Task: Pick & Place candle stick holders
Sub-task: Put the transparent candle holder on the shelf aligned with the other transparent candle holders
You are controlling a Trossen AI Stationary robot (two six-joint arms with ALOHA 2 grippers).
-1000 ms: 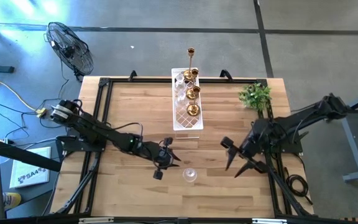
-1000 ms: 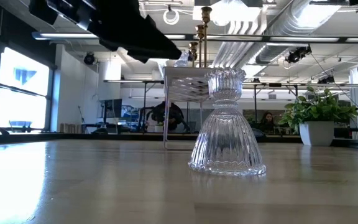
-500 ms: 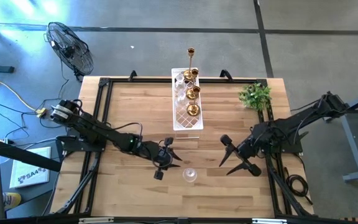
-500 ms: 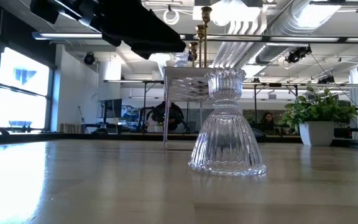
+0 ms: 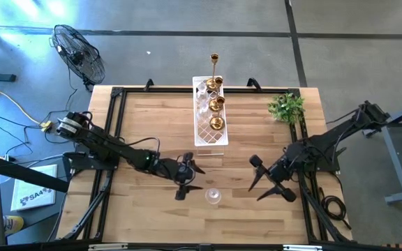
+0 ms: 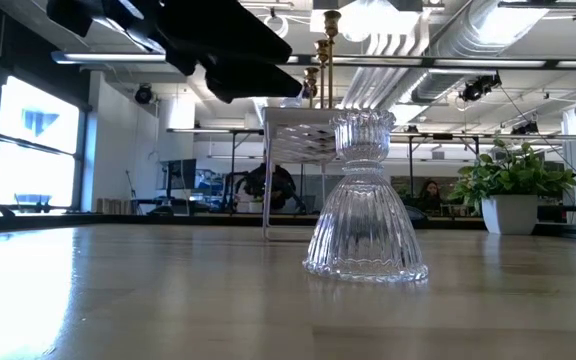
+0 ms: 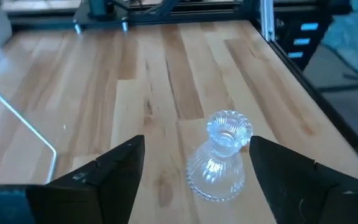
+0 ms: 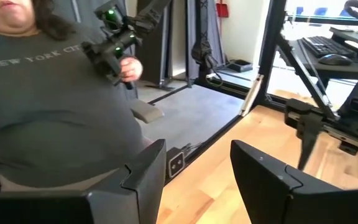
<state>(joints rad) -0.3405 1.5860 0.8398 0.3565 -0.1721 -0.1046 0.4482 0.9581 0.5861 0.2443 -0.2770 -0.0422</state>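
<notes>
A clear ribbed glass candle stick holder stands upright on its flared base on the table near the front middle; it also shows in the low view and the left wrist view. My left gripper is open just left of it, above the table, touching nothing. My right gripper is open and empty to its right. A tall gold holder and two shorter gold holders stand in the white lattice tray at the far middle, with small clear glass ones beside them.
A small green plant in a white pot stands at the far right of the table. A person in a grey shirt shows beyond the table in the right wrist view. Bare wood lies left and right of the tray.
My left gripper has opened wider. My right gripper has shifted slightly and turned. The glass holder has stayed where it was.
</notes>
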